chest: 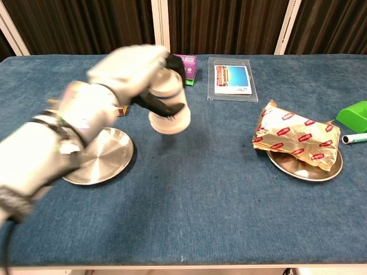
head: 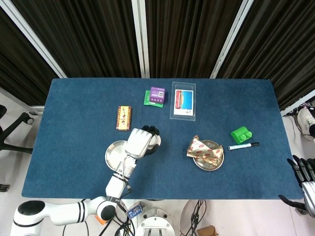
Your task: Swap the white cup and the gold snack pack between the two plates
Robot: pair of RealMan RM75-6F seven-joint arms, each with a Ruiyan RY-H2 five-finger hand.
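My left hand (head: 140, 143) (chest: 137, 74) grips the white cup (chest: 168, 103) upside down and holds it in the air above the blue cloth, to the right of the left plate (head: 114, 153) (chest: 100, 157). In the head view only the cup's edge (head: 155, 141) peeks past the fingers. That plate is bare. The gold snack pack (head: 204, 152) (chest: 297, 136) lies across the right plate (head: 210, 164) (chest: 304, 169). My right hand (head: 306, 179) hangs off the table's right front corner, fingers apart, holding nothing.
A yellow-red box (head: 124, 118) lies behind the left plate. A purple box on a green pad (head: 156, 95) and a clear-cased card (head: 184, 100) sit at the back. A green block (head: 241, 134) and a marker (head: 243, 145) lie right of the right plate.
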